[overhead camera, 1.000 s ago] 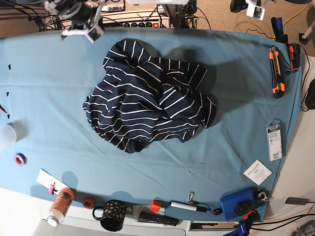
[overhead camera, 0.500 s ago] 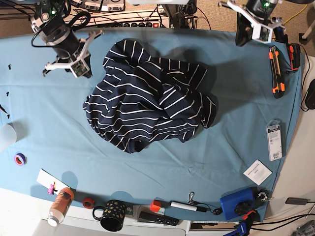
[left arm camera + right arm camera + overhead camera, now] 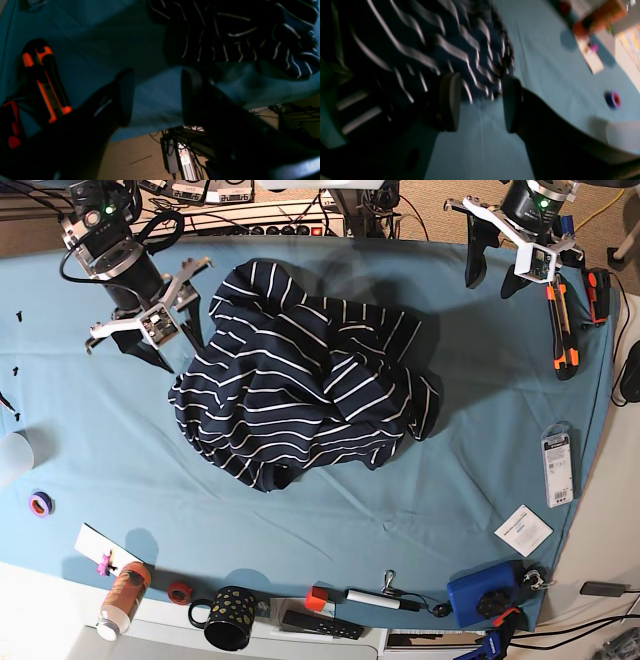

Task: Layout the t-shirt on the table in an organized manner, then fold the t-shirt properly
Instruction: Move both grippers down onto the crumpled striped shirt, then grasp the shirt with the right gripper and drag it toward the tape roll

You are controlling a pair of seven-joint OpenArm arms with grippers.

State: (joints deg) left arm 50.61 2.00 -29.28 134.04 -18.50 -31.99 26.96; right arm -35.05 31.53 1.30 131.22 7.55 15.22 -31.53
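Both arms have moved out over the table (image 3: 90, 440) since a second ago, when both showed at the far edge. Now the right gripper (image 3: 165, 330) hangs at the far left, just beside the t-shirt (image 3: 300, 390), and the left gripper (image 3: 497, 272) hangs at the far right, well apart from it. Their jaws have opened too. In the right wrist view the right gripper (image 3: 480, 102) has its two fingers (image 3: 450, 100) about half open with nothing between them but blue table and the striped edge of the cloth behind. In the left wrist view the left gripper (image 3: 156, 96) is about half open as well and holds nothing; bare table shows in the gap. The t-shirt has not moved. An orange and black cutter (image 3: 561, 325) lies at the far right, close to the left gripper. Along the near edge sit a black mug with dots (image 3: 230, 616), an orange bottle (image 3: 122, 598), a marker (image 3: 380, 599) and a blue box (image 3: 484, 594). A purple tape roll (image 3: 40, 503) lies at the left, and a white card (image 3: 522, 530) at the near right. Nothing lies on the t-shirt. It sits in the middle of the table, a bit toward the far side, dark navy with thin white stripes, all bunched up in a lumpy heap with folds piled over each other.
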